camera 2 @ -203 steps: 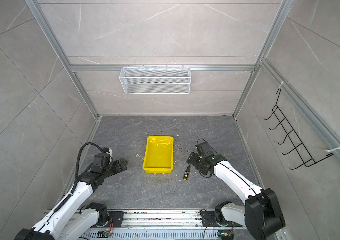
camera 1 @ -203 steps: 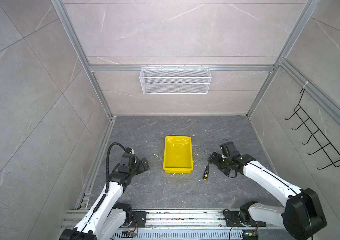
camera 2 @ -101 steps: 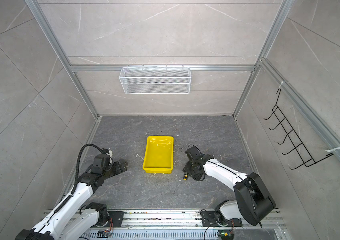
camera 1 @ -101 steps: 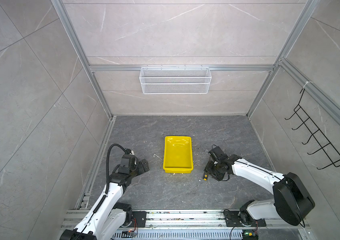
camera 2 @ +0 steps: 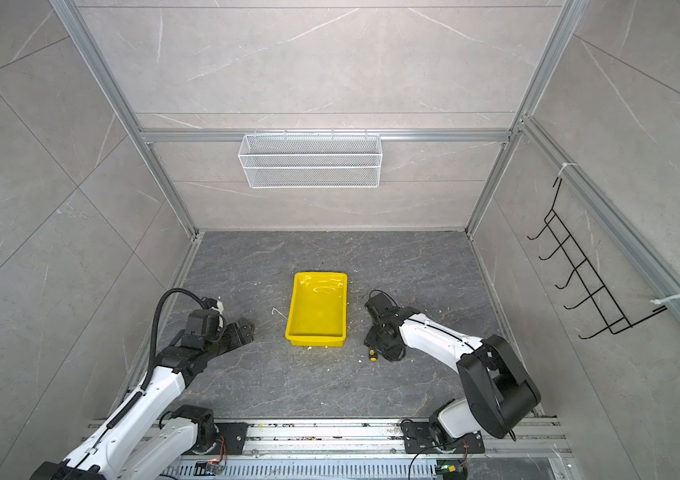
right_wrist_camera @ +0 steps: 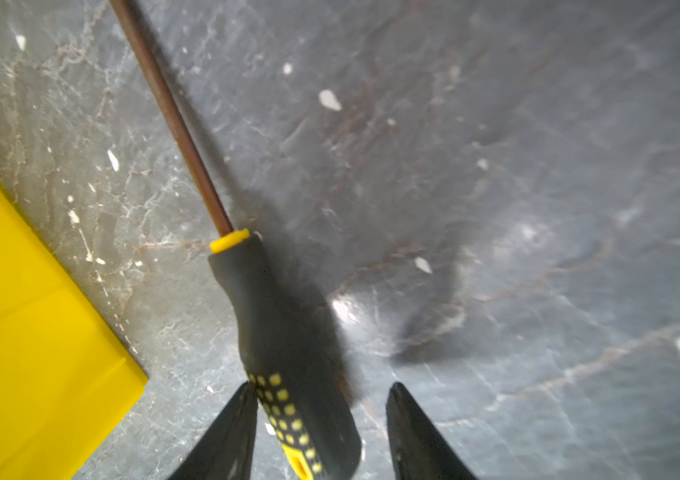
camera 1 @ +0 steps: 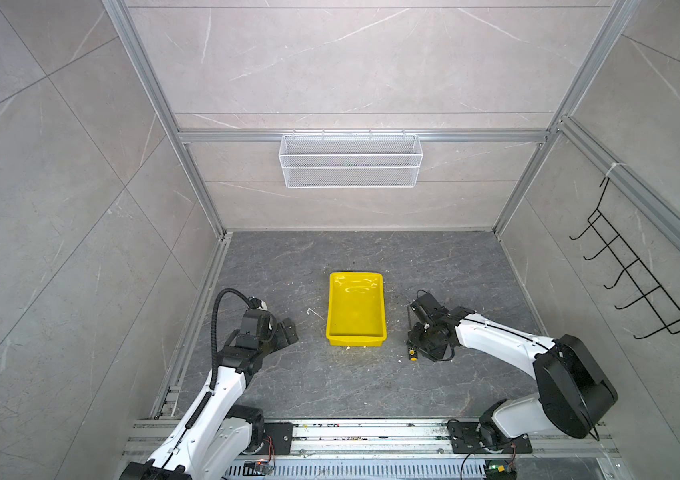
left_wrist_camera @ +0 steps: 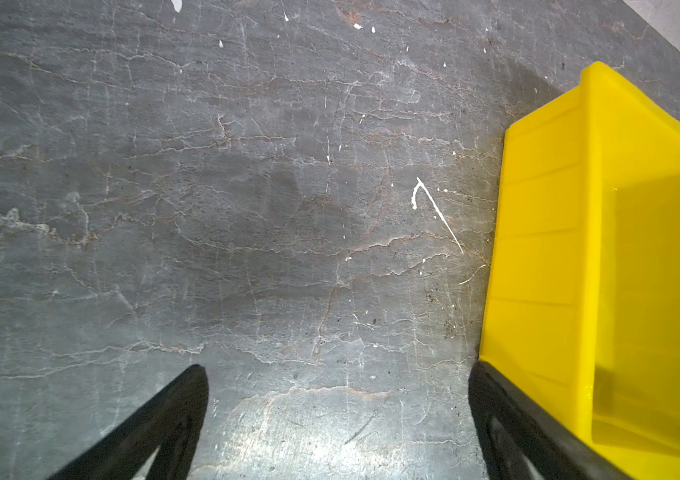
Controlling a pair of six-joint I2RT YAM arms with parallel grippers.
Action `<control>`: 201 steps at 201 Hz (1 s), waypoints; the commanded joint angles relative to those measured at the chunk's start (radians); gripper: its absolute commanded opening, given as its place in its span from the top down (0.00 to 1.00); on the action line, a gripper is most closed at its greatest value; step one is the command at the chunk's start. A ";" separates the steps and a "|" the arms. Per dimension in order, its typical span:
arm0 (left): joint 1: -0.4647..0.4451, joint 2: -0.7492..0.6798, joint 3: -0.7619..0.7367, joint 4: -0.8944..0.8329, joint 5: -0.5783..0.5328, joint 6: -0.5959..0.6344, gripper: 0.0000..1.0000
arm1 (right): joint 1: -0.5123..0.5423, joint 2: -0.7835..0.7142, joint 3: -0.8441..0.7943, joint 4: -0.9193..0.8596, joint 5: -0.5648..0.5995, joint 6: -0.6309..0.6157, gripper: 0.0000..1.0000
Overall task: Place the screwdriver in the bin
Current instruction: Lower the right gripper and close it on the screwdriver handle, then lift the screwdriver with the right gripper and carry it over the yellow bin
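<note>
The screwdriver [right_wrist_camera: 271, 332] lies along the bin [camera 1: 335, 307], tip toward the back wall [camera 1: 350, 83]. The right fingers [right_wrist_camera: 226, 436] loosely straddle its handle, and the left fingers [left_wrist_camera: 155, 428] are spread.

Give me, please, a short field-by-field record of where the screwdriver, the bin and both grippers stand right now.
screwdriver: lies on the floor, right of the bin, shaft toward the back wall
bin: yellow, nothing in it, between the two arms
right gripper: open, jaws straddle the screwdriver's handle, touching on one side with a gap on the other
left gripper: open, holds nothing, low beside the bin's left side
task status: screwdriver not yet lifted, not yet in the bin
</note>
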 commanded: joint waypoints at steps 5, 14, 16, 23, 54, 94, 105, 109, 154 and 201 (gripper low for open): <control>0.001 0.022 0.043 -0.083 -0.100 -0.053 0.00 | 0.009 0.056 0.003 0.023 0.000 0.002 0.48; 0.000 0.033 0.055 -0.111 -0.139 -0.076 0.00 | 0.011 0.061 -0.008 0.049 -0.002 0.010 0.49; 0.000 0.035 0.058 -0.114 -0.142 -0.077 0.00 | 0.012 0.062 -0.010 0.055 -0.003 0.011 0.49; 0.001 0.045 0.065 -0.118 -0.137 -0.072 0.00 | 0.011 0.071 -0.014 0.067 -0.003 0.013 0.50; 0.001 0.070 0.082 -0.144 -0.145 -0.086 0.00 | 0.013 0.108 -0.031 0.103 -0.023 0.057 0.57; 0.001 -0.001 0.053 -0.121 -0.108 -0.066 0.00 | 0.016 0.102 -0.016 0.057 0.011 0.038 0.71; 0.001 -0.036 0.032 -0.102 -0.083 -0.059 0.00 | 0.016 0.082 -0.014 0.043 0.022 0.037 0.72; 0.000 -0.046 0.025 -0.095 -0.078 -0.056 0.00 | 0.016 0.075 -0.012 0.035 0.026 0.034 0.72; 0.001 -0.072 0.003 -0.074 -0.059 -0.047 0.00 | 0.024 0.004 0.091 -0.065 0.182 0.016 0.76; 0.000 -0.065 0.006 -0.074 -0.051 -0.044 0.00 | 0.130 0.045 0.360 -0.180 0.388 0.060 0.75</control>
